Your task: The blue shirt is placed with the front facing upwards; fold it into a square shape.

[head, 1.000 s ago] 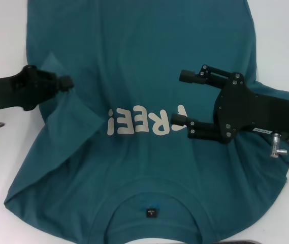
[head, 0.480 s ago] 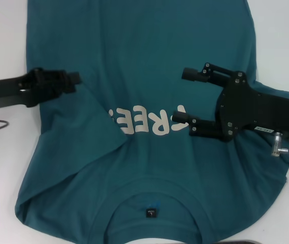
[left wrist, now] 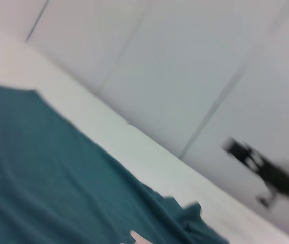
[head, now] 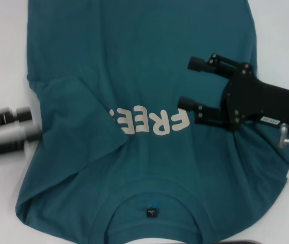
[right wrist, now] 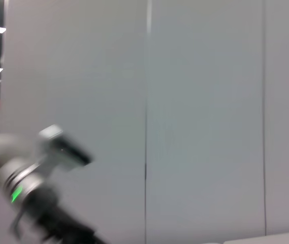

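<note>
The blue shirt (head: 149, 168) lies flat on the white table, cream "FREE!" print up and its collar with the black label nearest me. Its left sleeve (head: 73, 117) is folded inward over the body and covers the end of the print. My left gripper (head: 34, 123) is blurred and open. It sits at the shirt's left edge, over the bare table, holding nothing. My right gripper (head: 186, 83) hovers open over the shirt's right half, just right of the print. The left wrist view shows a stretch of the blue shirt (left wrist: 58, 193); the right wrist view shows only wall and the left arm (right wrist: 37, 198).
The white table (head: 2, 51) shows bare on the left and on the right (head: 281, 40) of the shirt. A dark edge (head: 246, 242) shows at the near side below the collar. A pale panelled wall (left wrist: 185, 76) stands beyond the table.
My left gripper let go of the left sleeve and pulled back left off the shirt; the sleeve stays folded inward. My right gripper drifted slightly right, uncovering the print's "F".
</note>
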Robot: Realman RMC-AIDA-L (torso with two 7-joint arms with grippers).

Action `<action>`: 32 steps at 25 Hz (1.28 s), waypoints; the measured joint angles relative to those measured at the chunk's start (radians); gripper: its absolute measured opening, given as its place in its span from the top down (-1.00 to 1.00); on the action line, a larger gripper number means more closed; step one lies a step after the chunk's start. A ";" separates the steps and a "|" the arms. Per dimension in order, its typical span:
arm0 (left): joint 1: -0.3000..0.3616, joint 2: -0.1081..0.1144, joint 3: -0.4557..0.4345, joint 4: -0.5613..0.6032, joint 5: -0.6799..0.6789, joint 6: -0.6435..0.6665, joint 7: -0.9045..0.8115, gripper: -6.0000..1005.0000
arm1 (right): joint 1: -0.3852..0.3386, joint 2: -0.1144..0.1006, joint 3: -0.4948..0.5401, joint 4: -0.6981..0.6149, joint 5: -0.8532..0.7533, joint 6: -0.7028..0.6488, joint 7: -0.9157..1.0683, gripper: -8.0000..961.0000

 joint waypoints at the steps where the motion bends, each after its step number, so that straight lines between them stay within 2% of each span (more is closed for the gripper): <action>1: 0.027 -0.012 0.002 0.010 -0.002 0.004 0.103 -0.42 | 0.001 0.000 0.007 -0.002 0.000 -0.001 0.032 -0.68; 2: 0.075 -0.040 -0.001 0.038 -0.007 -0.011 0.271 -0.49 | 0.002 0.000 0.014 -0.005 0.000 -0.002 0.068 -0.68; 5: 0.124 -0.079 -0.012 0.088 -0.008 -0.041 0.480 -0.68 | 0.003 -0.002 0.029 -0.012 0.000 0.004 0.198 -0.68; 7: 0.137 -0.090 -0.025 0.114 -0.010 -0.037 0.552 -0.81 | 0.000 -0.006 0.041 -0.036 -0.005 0.014 0.333 -0.68; 9: 0.139 -0.091 -0.048 0.135 -0.019 -0.019 0.555 -0.83 | -0.014 -0.013 0.048 -0.087 -0.023 0.033 0.483 -0.68; 11: 0.140 -0.090 -0.064 0.151 -0.029 -0.011 0.544 -0.85 | -0.036 -0.033 0.054 -0.161 -0.068 0.072 0.706 -0.68; 13: 0.139 -0.088 -0.071 0.164 -0.033 -0.012 0.529 -0.87 | -0.054 -0.070 0.067 -0.218 -0.137 0.106 0.942 -0.68; 14: 0.137 -0.088 -0.074 0.167 -0.033 -0.012 0.521 -0.88 | -0.060 -0.095 0.080 -0.233 -0.173 0.107 1.047 -0.68; 16: 0.134 -0.087 -0.085 0.171 -0.035 -0.011 0.501 -0.89 | -0.069 -0.154 0.115 -0.245 -0.247 0.069 1.220 -0.67; 19: 0.132 -0.087 -0.102 0.173 -0.053 -0.010 0.486 -0.89 | -0.073 -0.240 0.196 -0.254 -0.369 -0.028 1.379 -0.67; 20: 0.132 -0.087 -0.108 0.174 -0.064 -0.010 0.483 -0.89 | -0.071 -0.261 0.231 -0.267 -0.419 -0.053 1.422 -0.67; 21: 0.132 -0.087 -0.110 0.175 -0.073 -0.010 0.481 -0.89 | -0.067 -0.271 0.259 -0.284 -0.465 -0.069 1.456 -0.67; 23: 0.133 -0.088 -0.112 0.177 -0.085 -0.010 0.477 -0.89 | -0.055 -0.279 0.310 -0.341 -0.567 -0.084 1.527 -0.67; 26: 0.133 -0.093 -0.113 0.177 -0.099 -0.010 0.478 -0.90 | -0.017 -0.274 0.330 -0.408 -0.701 -0.068 1.596 -0.67; 32: 0.134 -0.093 -0.113 0.177 -0.140 0.002 0.471 -0.89 | 0.071 -0.272 0.332 -0.413 -0.846 -0.027 1.647 -0.67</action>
